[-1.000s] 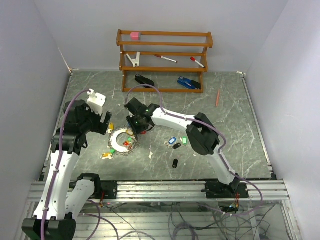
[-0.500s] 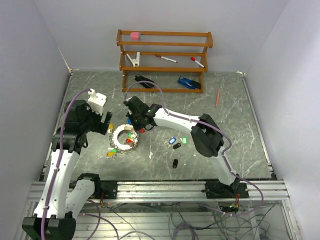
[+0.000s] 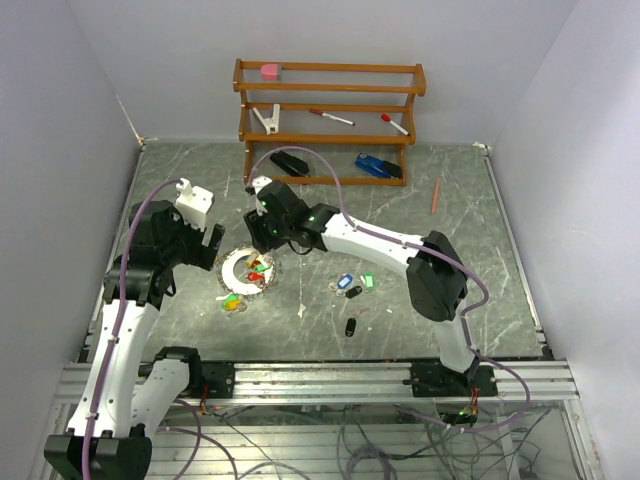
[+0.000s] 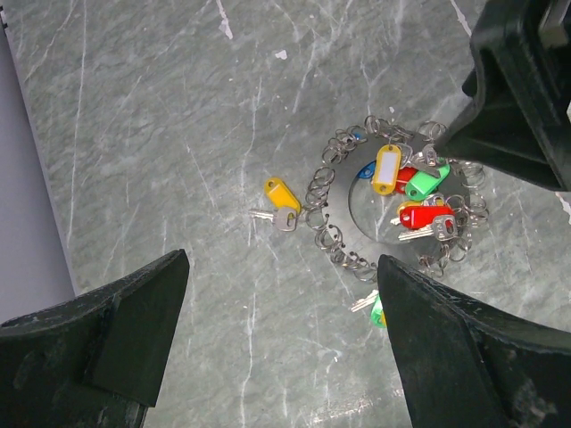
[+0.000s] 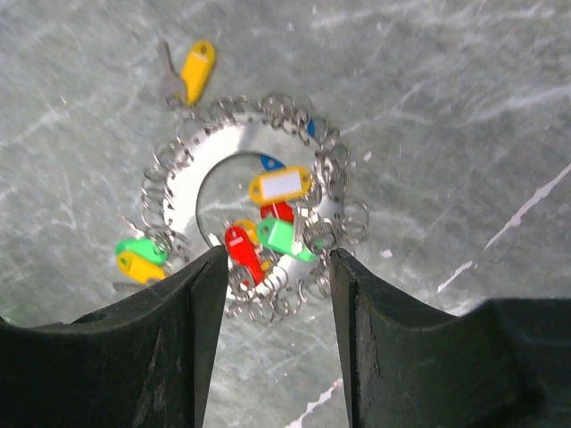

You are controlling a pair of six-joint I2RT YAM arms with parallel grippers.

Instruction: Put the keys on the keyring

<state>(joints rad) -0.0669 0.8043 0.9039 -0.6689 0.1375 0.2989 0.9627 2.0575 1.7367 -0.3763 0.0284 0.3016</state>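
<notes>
The keyring (image 3: 231, 271) lies flat, left of the desk's centre, directly beneath the right gripper (image 3: 266, 232), whose jaws stand half open and empty. The left gripper (image 4: 284, 294) hovers beside it (wide open, holding nothing). The loose keys (image 3: 346, 282) lie to the ring's right, on the right arm's side.

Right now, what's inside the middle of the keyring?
Inside the keyring lie a yellow tag, red tags and a green tag; a blue tag is mostly covered by the yellow one.

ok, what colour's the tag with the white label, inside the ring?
Yellow; the tag shows best in the right wrist view.
</notes>
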